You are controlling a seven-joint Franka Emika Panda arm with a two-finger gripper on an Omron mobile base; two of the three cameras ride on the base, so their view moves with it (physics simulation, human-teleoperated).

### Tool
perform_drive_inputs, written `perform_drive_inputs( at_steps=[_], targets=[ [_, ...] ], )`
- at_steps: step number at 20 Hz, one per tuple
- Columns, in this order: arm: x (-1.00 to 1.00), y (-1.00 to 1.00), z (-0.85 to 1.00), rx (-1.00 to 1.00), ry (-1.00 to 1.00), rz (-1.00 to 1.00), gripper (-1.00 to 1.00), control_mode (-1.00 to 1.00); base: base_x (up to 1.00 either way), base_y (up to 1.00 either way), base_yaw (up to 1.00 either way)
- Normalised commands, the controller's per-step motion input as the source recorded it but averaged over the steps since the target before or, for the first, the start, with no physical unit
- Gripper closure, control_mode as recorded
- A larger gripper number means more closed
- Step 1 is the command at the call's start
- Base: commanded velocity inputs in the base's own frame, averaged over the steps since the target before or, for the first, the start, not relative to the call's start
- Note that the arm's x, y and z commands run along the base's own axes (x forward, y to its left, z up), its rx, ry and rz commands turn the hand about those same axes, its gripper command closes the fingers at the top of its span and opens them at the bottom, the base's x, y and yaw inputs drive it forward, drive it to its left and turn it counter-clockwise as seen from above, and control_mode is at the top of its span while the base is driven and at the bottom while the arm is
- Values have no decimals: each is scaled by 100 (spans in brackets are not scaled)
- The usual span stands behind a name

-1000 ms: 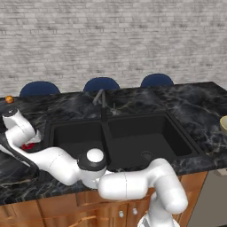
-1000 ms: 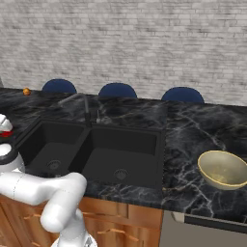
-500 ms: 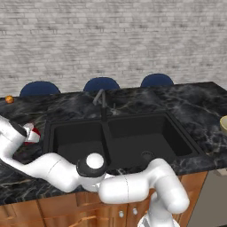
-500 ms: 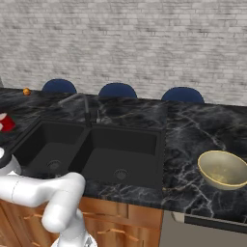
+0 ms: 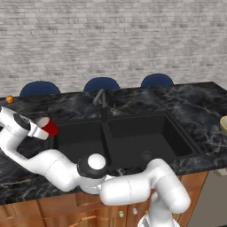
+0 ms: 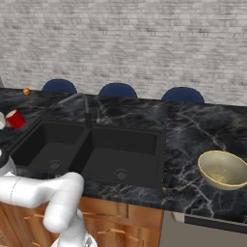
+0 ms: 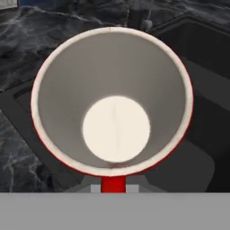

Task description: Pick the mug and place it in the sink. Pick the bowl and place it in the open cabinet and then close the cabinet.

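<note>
We see the gripper (image 5: 44,130) at the left end of the sink (image 5: 128,142), its jaws pinching the mug (image 5: 49,128), which is lifted clear of the counter (image 5: 186,104) and tipped on its side. From the left base camera the red mug sits right at the jaws, over the far left corner of the left basin, with the white forearm running back and down from it toward the base. The right base camera shows the mug (image 6: 15,118) at the far left edge, hanging above the counter (image 6: 193,130) just beside the sink (image 6: 91,149). Through the hand camera we look straight down into the mug (image 7: 112,103): its white inside and thin red rim sit directly ahead of the jaws, and behind it lie the dark basin of the sink (image 7: 202,90) and marbled counter. The fingertips themselves are mostly hidden by the mug, so we judge the grip from the way the mug hangs off the hand. The faucet (image 5: 101,99) stands beyond the jaws and to their right, at the back of the sink between the two basins. The bowl (image 6: 223,169) rests upright on the counter well apart from the jaws, past the right basin. A small orange ball (image 5: 9,99) lies on the counter behind the jaws, near the wall.
</note>
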Motion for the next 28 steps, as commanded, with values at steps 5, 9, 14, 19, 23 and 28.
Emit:
perform_drive_inputs(
  at_steps=[5,9,14,19,23,28],
  targets=[
    [-7,-92,-2,1,-36,-15,100,-100,0,0,0],
    [-35,-84,30,3,-34,-17,100,-100,0,0,0],
    [-29,-78,40,38,-3,-17,100,-100,0,0,0],
    [-36,-76,41,64,8,-13,100,-100,0,0,0],
    [-22,-63,30,35,0,-4,100,-100,0,0,0],
    [5,-22,-2,12,1,0,100,-100,0,0,0]
  ],
)
